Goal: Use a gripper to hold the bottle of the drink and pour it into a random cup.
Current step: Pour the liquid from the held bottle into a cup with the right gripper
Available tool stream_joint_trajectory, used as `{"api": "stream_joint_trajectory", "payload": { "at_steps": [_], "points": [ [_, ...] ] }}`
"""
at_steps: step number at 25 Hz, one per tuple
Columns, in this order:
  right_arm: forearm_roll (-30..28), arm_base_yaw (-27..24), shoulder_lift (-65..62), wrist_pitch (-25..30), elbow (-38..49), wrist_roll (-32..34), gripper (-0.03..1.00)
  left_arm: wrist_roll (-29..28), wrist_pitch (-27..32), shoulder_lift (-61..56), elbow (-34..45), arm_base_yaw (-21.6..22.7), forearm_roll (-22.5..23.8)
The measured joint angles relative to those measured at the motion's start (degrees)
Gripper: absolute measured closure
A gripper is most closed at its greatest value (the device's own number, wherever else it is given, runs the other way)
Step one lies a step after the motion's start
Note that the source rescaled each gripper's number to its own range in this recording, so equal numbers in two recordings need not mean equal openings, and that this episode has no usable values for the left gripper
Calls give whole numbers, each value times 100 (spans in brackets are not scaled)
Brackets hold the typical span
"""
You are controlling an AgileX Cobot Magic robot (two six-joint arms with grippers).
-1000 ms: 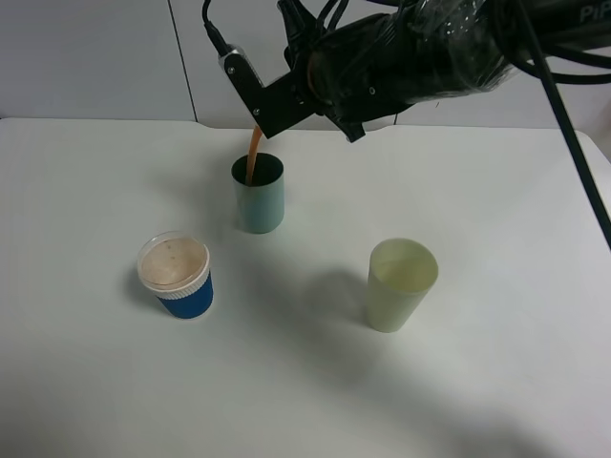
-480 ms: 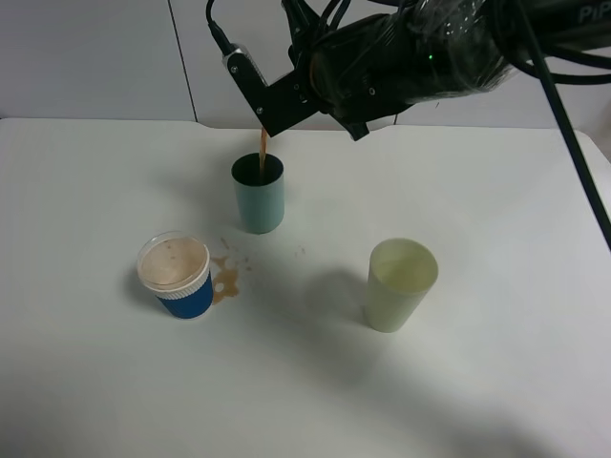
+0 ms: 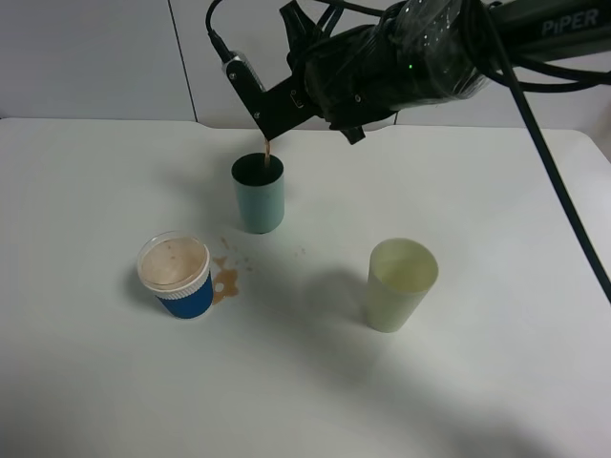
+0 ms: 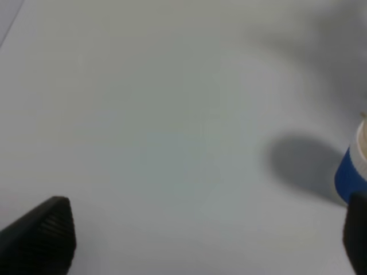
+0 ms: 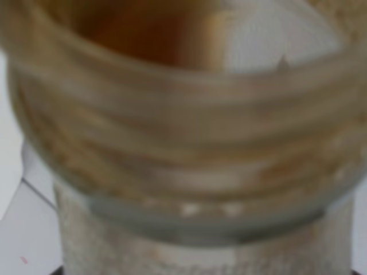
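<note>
Up close, clear wide-necked bottle point(image 5: 183, 172), brown drink point(image 5: 137, 28) inside.

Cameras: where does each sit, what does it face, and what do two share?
Exterior high: mounted above, looks down at the table; shows the right gripper over the teal cup.
Left wrist: close over the table; open left gripper shows; blue cup shared with exterior high.
Right wrist: pressed against the bottle neck; no gripper visible.

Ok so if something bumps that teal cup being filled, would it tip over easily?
Probably fairly easily: the teal cup is tall with a narrow base. The drink streaming in likely adds steadying weight low down. Its smooth wall may slide on the white table.
</note>
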Motion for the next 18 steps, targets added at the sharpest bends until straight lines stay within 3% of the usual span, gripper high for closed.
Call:
{"api": "stream_joint_trajectory", "payload": {
  "at_steps": [8, 18],
  "points": [
    [0, 0, 12, -22, -181, -14, 96, 0, 0, 0, 0, 0, 0],
    [0, 0, 12, -41, -181, -640, 96, 0, 0, 0, 0, 0, 0]
  ]
}}
